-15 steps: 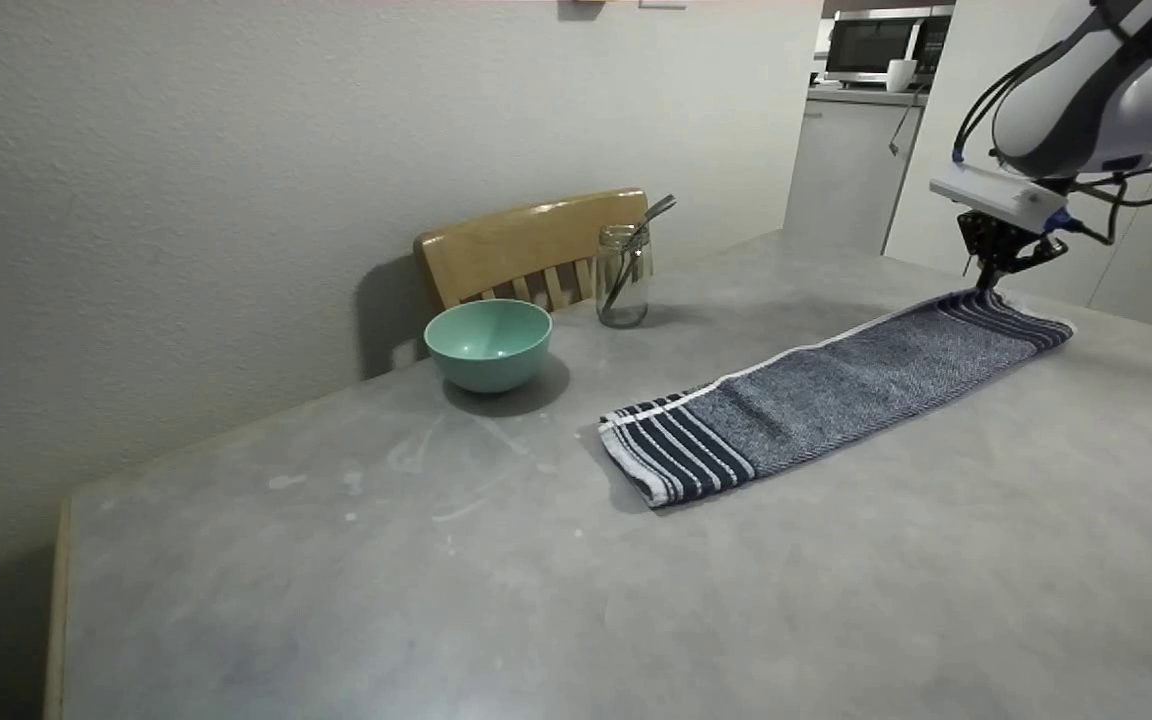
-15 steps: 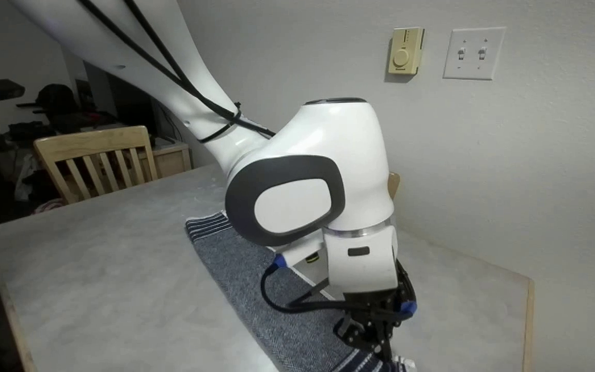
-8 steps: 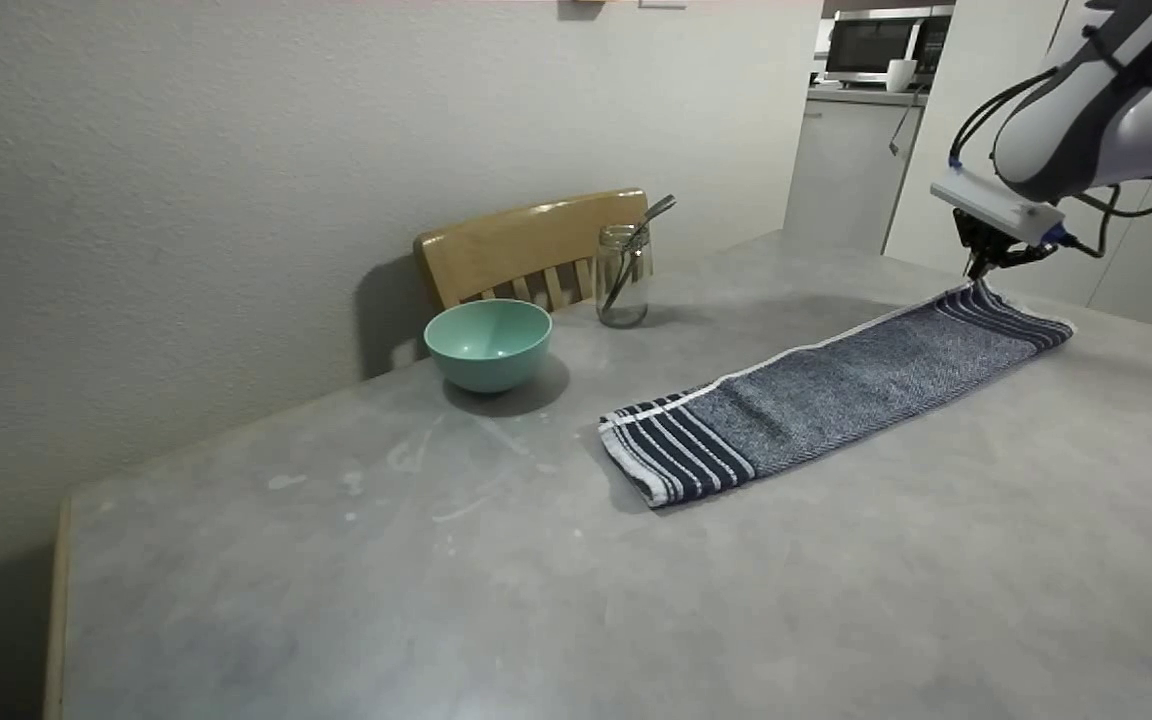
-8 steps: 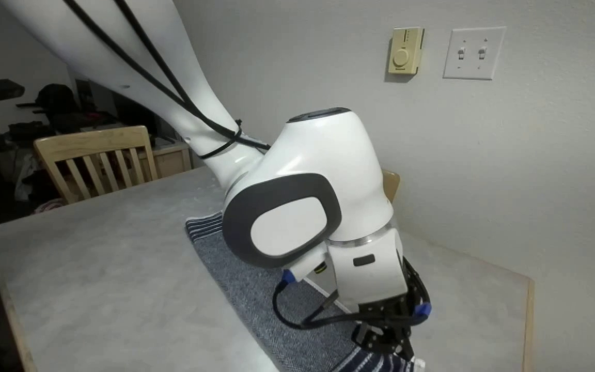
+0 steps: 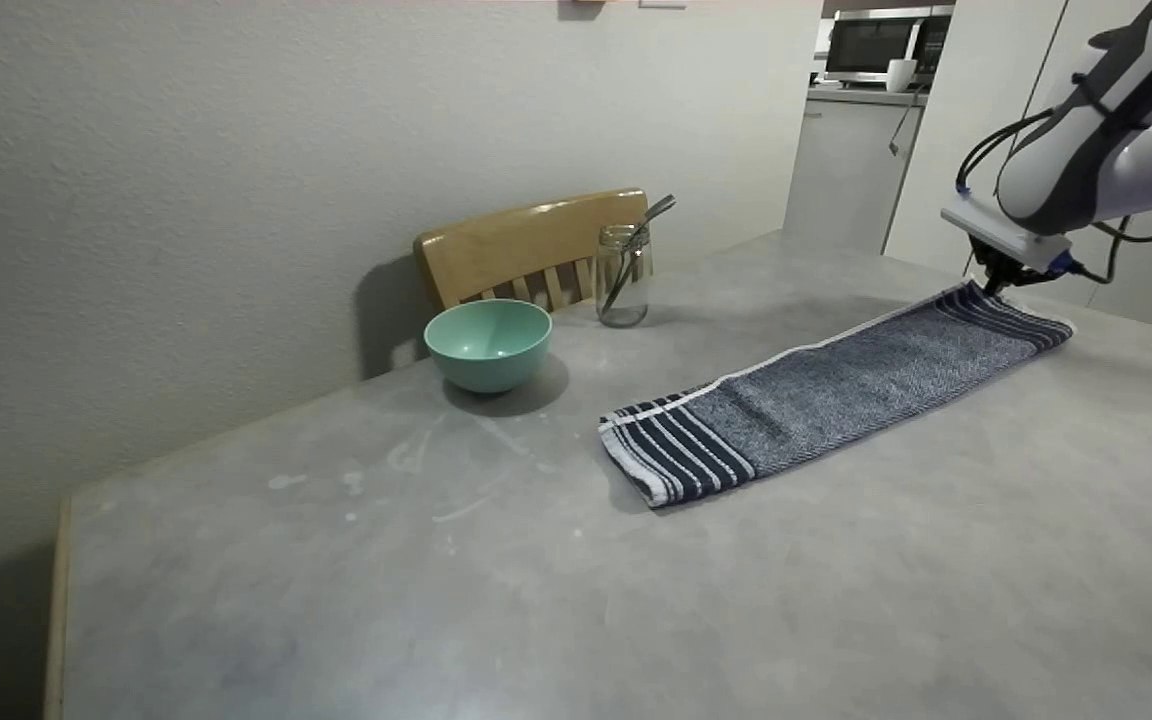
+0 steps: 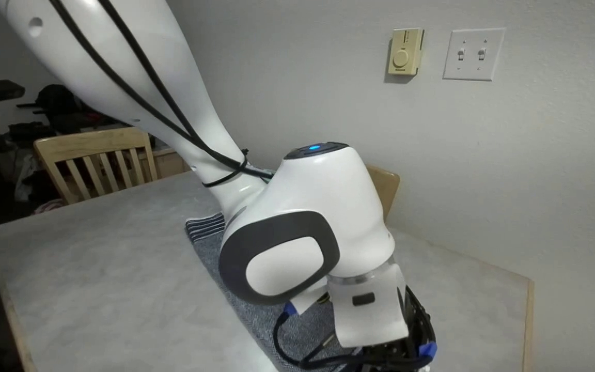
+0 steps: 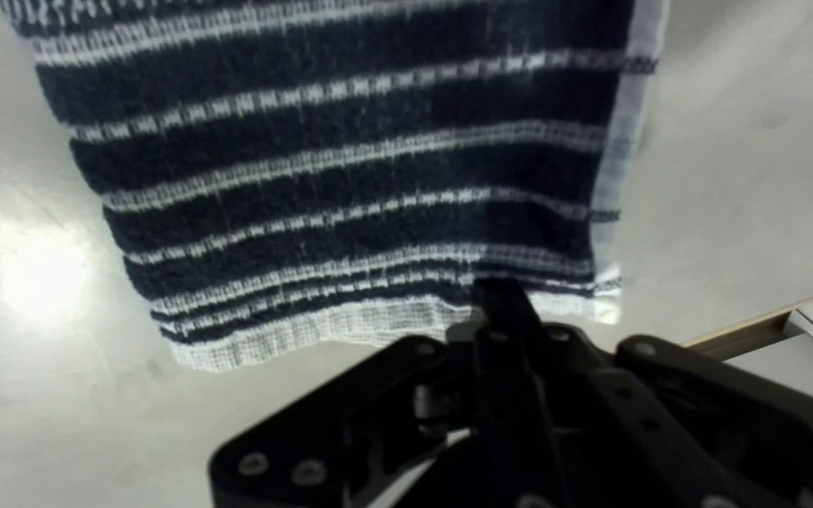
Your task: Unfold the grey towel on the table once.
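End effector: the end effector (image 7: 507,303) has its jaws closed together at the white hem of the nearer striped end; whether a layer of cloth is pinched between them cannot be told.

Grey towel: the grey towel (image 5: 841,385) appears folded lengthwise and stretches from beneath the end effector to a second striped end, well apart from it.

Unfolding step: the first task is probably to secure the top layer alone at the corner by the white-edged long side; the smooth opposite edge looks like the fold. If the hold is empty, parting the jaws and slipping one fingertip under that layer should help. A low, slow carry across the fold should follow; taking both layers would likely drag the whole towel.

Bench: the bench (image 5: 786,600) is smooth, mottled light grey, with pale smudges well apart from the end effector.

Bowl and jar: the teal bowl (image 5: 489,347) and glass jar (image 5: 623,285) stand on the towel's white-edged side, the jar nearer the end effector.

Room: a wooden chair (image 5: 536,235) stands behind them; a microwave (image 5: 871,45) shows past the end effector, in the background.
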